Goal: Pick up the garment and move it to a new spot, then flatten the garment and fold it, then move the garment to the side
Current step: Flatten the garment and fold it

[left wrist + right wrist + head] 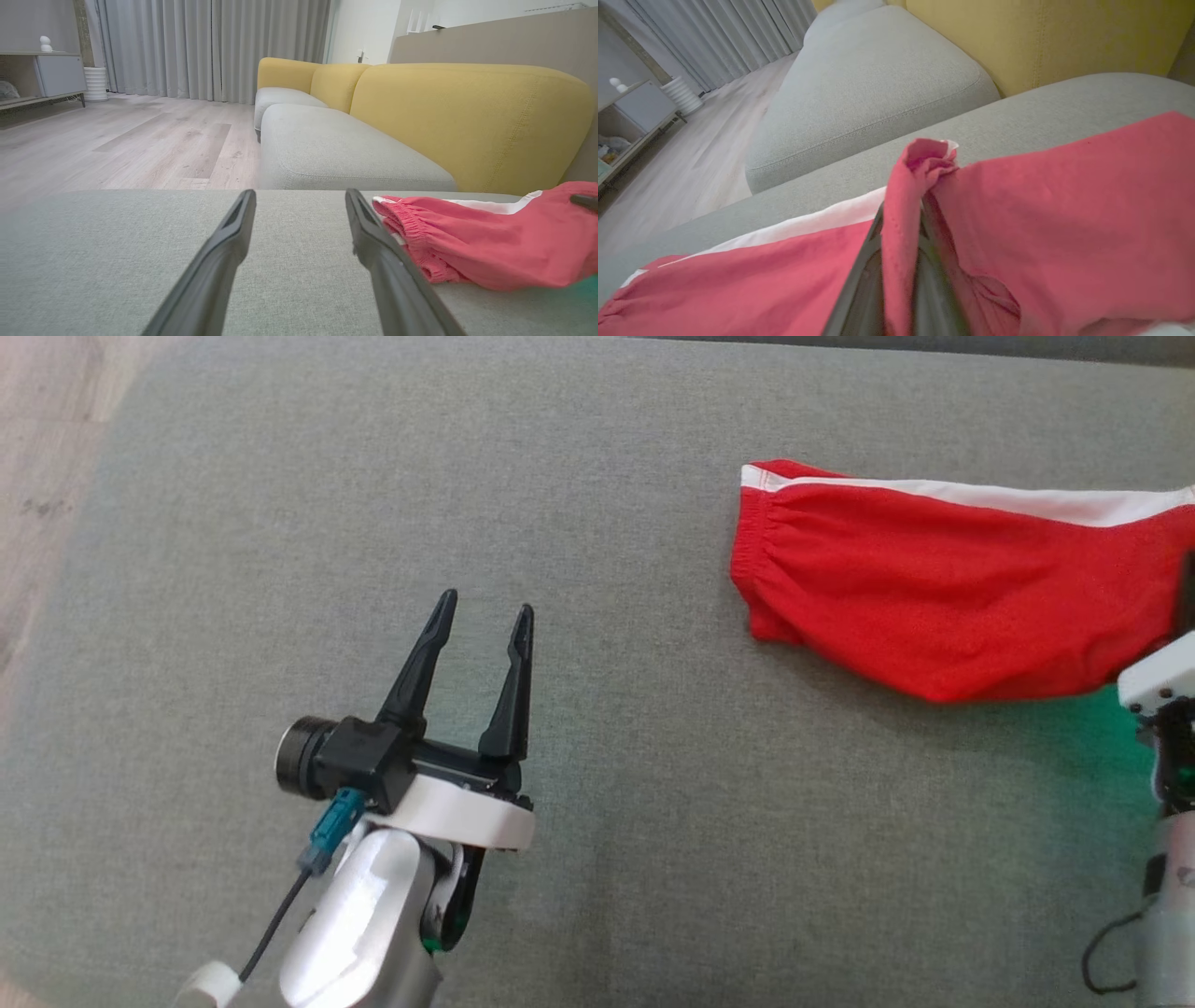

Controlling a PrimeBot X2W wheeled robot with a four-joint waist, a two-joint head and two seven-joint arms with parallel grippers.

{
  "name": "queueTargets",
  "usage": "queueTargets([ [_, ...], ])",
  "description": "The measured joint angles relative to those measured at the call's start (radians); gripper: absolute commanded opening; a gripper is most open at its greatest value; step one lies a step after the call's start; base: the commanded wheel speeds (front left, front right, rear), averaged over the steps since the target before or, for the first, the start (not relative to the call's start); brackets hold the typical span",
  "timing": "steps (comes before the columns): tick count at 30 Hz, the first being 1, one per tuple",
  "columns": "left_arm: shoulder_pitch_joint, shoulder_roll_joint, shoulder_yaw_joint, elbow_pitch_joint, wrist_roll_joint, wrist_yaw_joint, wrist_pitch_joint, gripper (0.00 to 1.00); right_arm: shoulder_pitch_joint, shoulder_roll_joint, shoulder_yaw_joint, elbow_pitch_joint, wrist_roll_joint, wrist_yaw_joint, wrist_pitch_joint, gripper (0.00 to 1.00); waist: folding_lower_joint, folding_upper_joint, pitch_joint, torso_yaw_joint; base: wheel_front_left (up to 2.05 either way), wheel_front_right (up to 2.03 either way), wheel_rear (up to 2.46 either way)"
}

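At frame right, right gripper (901, 242) pinched the red garment (934, 607) for transfer.
Left gripper (488, 601) hung with jaws spread at lower left, apparently ready for flattening.

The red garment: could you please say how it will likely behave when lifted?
Probably floppy: the red garment bunches into a fold between the right gripper's shut fingers. Likely light: thin creased cloth.

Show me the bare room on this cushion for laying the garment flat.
Widest bare patch: the middle of the cushion, between the left gripper and the garment. Also bare: the far-left stretch, from that gripper to the floor. Crowded: the right side, under the garment and right arm.
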State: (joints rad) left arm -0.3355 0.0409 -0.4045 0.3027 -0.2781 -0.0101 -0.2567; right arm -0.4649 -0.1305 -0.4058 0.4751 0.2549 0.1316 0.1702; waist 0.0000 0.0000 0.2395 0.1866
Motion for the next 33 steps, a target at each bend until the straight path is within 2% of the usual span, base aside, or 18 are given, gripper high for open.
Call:
queueTargets([
  [7, 0.017, 0.000, 0.008, 0.016, 0.007, -0.006, 0.000, 1.00, -0.002, 0.020, 0.066, -0.023, 0.022, 0.000, -0.040, 0.00, 0.0000, 0.0000, -0.027, 0.009, 0.00, 0.00, 0.00],
  [17, 0.024, 0.000, 0.015, -0.011, 0.012, -0.007, 0.000, 1.00, -0.057, 0.058, 0.275, -0.025, 0.090, 0.000, -0.089, 0.00, 0.0000, 0.0000, -0.052, 0.050, 0.00, 0.00, 0.00],
  [28, 0.026, 0.000, 0.005, -0.012, -0.001, 0.002, 0.000, 1.00, -0.117, 0.062, 0.470, 0.121, 0.114, 0.000, -0.136, 0.00, 0.0001, 0.0000, -0.036, 0.140, 0.00, 0.00, 0.00],
  [33, 0.026, 0.000, 0.013, -0.015, 0.000, 0.001, 0.000, 1.00, -0.120, 0.063, 0.547, 0.193, 0.123, 0.000, -0.158, 0.00, 0.0000, 0.0000, -0.025, 0.158, 0.00, 0.00, 0.00],
])
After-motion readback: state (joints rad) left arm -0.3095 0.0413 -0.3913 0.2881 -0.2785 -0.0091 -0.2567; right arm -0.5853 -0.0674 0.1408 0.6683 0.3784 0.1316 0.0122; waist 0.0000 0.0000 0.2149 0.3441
